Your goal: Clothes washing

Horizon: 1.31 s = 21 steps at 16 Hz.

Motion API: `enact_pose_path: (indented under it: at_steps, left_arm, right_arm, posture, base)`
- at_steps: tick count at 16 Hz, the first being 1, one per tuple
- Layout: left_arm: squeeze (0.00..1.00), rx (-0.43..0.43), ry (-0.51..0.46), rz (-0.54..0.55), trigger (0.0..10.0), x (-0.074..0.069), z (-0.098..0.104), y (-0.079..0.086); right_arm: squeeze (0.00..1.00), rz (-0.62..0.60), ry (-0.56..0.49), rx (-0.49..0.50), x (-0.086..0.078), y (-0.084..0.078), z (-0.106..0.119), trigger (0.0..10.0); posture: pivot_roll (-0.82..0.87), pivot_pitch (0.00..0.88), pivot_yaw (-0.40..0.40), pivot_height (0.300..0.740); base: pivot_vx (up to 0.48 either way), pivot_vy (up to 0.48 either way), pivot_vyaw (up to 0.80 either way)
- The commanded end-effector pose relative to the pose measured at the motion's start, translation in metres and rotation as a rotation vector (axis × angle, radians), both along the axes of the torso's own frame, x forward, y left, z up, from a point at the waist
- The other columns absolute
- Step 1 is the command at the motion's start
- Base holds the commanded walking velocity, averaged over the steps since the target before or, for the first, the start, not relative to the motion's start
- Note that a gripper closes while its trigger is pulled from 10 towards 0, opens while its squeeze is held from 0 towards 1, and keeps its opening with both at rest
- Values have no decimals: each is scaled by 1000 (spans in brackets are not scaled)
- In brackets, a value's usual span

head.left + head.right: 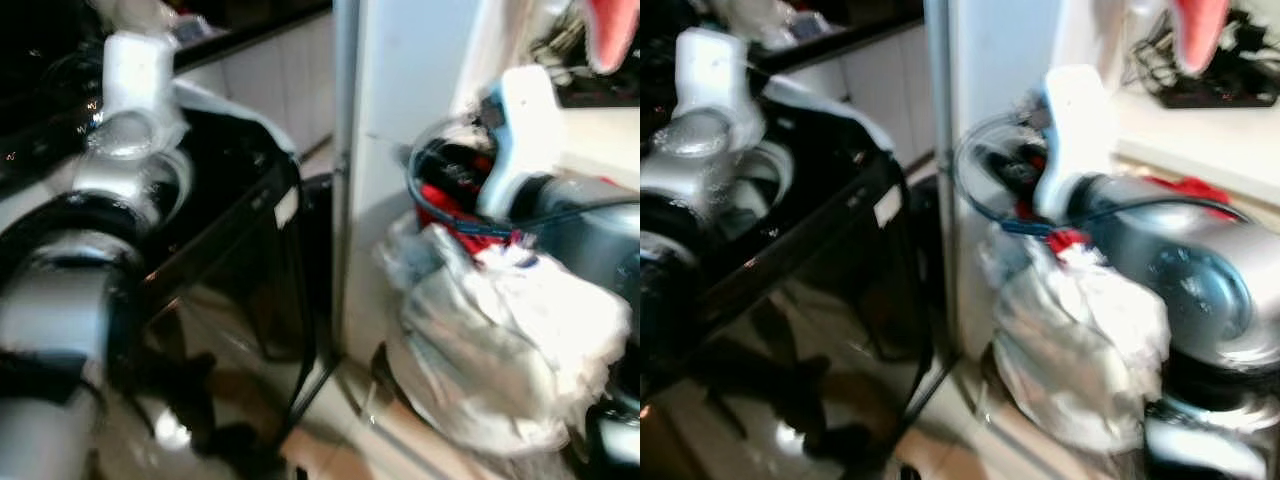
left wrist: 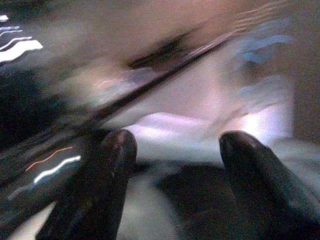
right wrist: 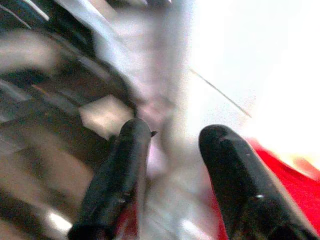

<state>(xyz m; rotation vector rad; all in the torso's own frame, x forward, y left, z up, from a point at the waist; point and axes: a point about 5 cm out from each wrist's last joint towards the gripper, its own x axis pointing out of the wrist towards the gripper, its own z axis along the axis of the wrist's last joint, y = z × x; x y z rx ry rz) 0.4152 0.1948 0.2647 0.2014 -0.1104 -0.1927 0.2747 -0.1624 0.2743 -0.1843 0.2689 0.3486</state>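
A black top-loading washing machine [image 1: 240,200] stands at the left, its glossy front reflecting the floor. My left arm [image 1: 130,150] reaches up over its top. In the left wrist view the left gripper [image 2: 177,145] is open with nothing between its fingers, over the blurred dark machine. A heap of white clothes [image 1: 500,340] lies at the right, with a red garment [image 1: 450,215] on top. My right arm [image 1: 1180,270] is above the heap. In the right wrist view the right gripper [image 3: 174,131] is open over the white cloth, with red cloth [image 3: 285,175] beside it.
A tall white panel [image 1: 400,80] stands between the machine and the clothes heap. Behind the right arm is a light counter [image 1: 1210,120] with dark cables on it, and something pink [image 1: 612,30] hangs at the top right. Tiled floor [image 1: 330,440] shows below.
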Motion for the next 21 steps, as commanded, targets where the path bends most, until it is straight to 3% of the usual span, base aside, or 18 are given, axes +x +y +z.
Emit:
enact_pose_path:
  at_steps: [1, 2, 4, 6, 7, 9, 10, 13, 15, 16, 17, 18, 21]
  left_arm:
    - [0, 22, -4, -290, 10000, -13, -10, -25]
    - [0, 75, -11, -453, 10000, -32, -24, -43]
    - [0, 108, -29, -600, 10000, -56, -37, -58]
    - [0, 21, -21, -732, 10000, -76, -40, -70]
    - [0, -21, -23, -786, 10000, -85, -41, -75]
    - [0, -37, -17, -791, 10000, -93, -42, -79]
    - [0, -24, -1, -810, 10000, -100, -43, -85]
    - [0, 19, 37, -859, 10000, -114, -44, -88]
    - [0, 18, 50, -854, 10000, -121, -45, -86]
    - [0, 14, 54, -842, 10000, -122, -44, -85]
    - [0, 20, 56, -838, 10000, -123, -44, -84]
    - [0, 23, 57, -838, 10000, -124, -44, -84]
    - [0, 41, 61, -871, 10000, -130, -41, -83]
  right_arm:
    - [1000, -89, 50, -115, -6, -14, -7, 10000]
    - [1000, -174, 86, -147, -12, -30, -8, 10000]
    - [1000, -290, 113, -155, -14, -51, -9, 10000]
    - [1000, -415, 126, -152, -12, -72, -17, 10000]
    - [1000, -413, 65, -112, -3, -77, -19, 10000]
    - [1000, -342, 22, -69, 7, -74, -22, 10000]
    - [1000, -314, 56, -112, 18, -76, -29, 10000]
    - [1000, -344, 121, -263, 20, -86, -31, 10000]
    - [941, -384, 131, -274, 19, -92, -28, 10000]
    - [729, -377, 126, -243, 19, -90, -27, 10000]
    - [0, -366, 147, -168, 20, -87, -30, 10000]
    - [0, -375, 156, -141, 20, -86, -31, 10000]
    - [0, -463, 196, 77, 17, -90, -38, 10000]
  posture:
    - [-72, 0, 87, 740]
    - [-79, 0, 87, 740]
    - [-87, 0, 88, 740]
    - [-98, 0, 97, 740]
    - [-121, 0, 117, 740]
    - [-127, 0, 123, 740]
    - [-120, 0, 113, 740]
    - [-101, 0, 91, 740]
    - [-95, 0, 85, 740]
    - [-95, 0, 85, 740]
    - [-95, 0, 85, 740]
    - [-95, 0, 85, 740]
    - [-89, 0, 78, 740]
  base:
    - [0, 0, 0]
    - [0, 0, 0]
    - [0, 0, 0]
    - [0, 0, 0]
    - [0, 0, 0]
    - [0, 0, 0]
    - [0, 0, 0]
    - [0, 0, 0]
    - [0, 0, 0]
    - [0, 0, 0]
    - [0, 0, 0]
    - [0, 0, 0]
    - [0, 0, 0]
